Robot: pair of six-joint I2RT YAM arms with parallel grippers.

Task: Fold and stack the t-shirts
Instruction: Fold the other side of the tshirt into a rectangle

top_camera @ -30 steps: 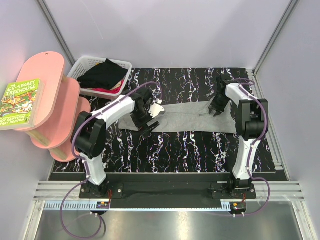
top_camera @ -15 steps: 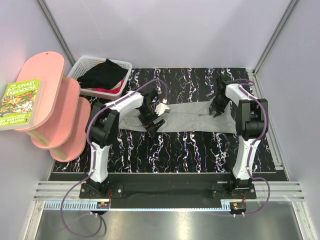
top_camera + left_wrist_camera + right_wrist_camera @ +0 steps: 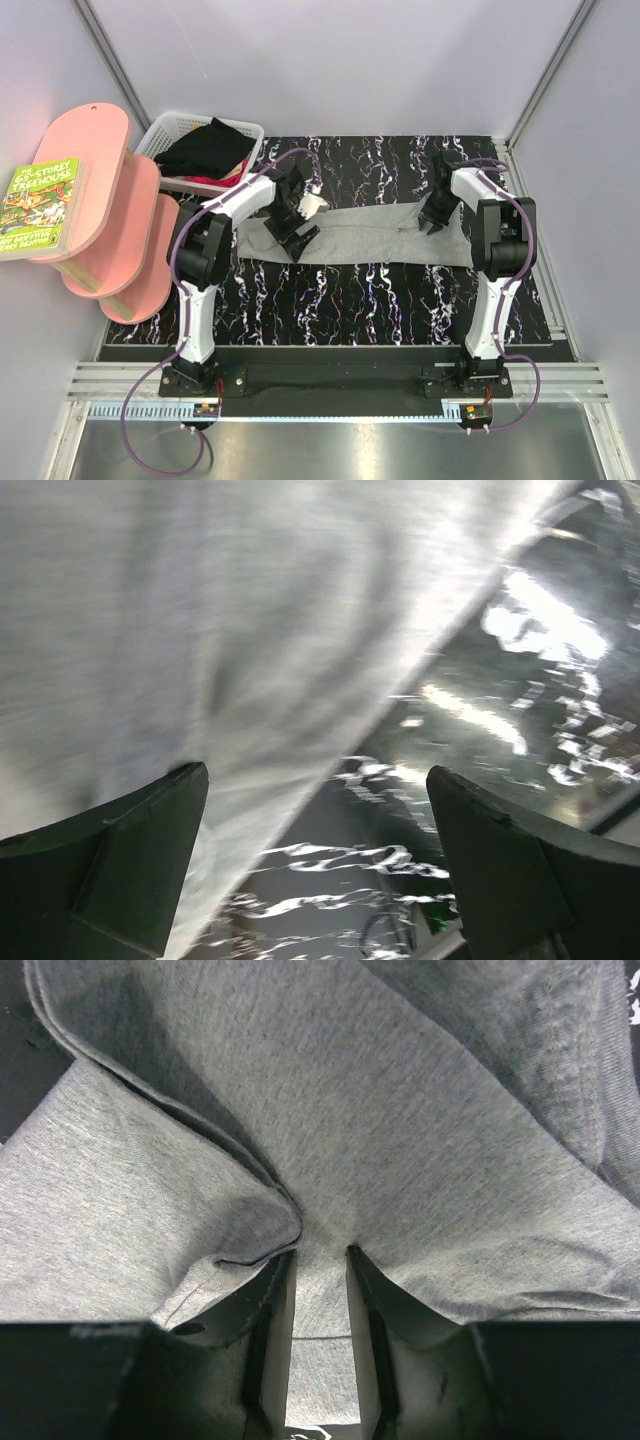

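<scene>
A book (image 3: 40,208) lies on the pink shelf (image 3: 97,155) beside a white basket (image 3: 158,135).

Black, white-veined table (image 3: 350,300) carrying a light grey t-shirt (image 3: 370,240), shirt lying in a long flat band across its middle, white lattice basket (image 3: 185,118) sitting at the far-left corner.

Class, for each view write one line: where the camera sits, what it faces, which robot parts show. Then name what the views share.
Top external: above and behind the arms, looking down on the table; both arms show, with the left gripper and right gripper at the grey t-shirt.
Left wrist: on the left arm, facing down at the blurred grey t-shirt and table; its two fingers, wide apart, show.
Right wrist: on the right arm, close on the grey t-shirt; its fingers stand a little apart.
Shared: all three see the grey t-shirt.
</scene>
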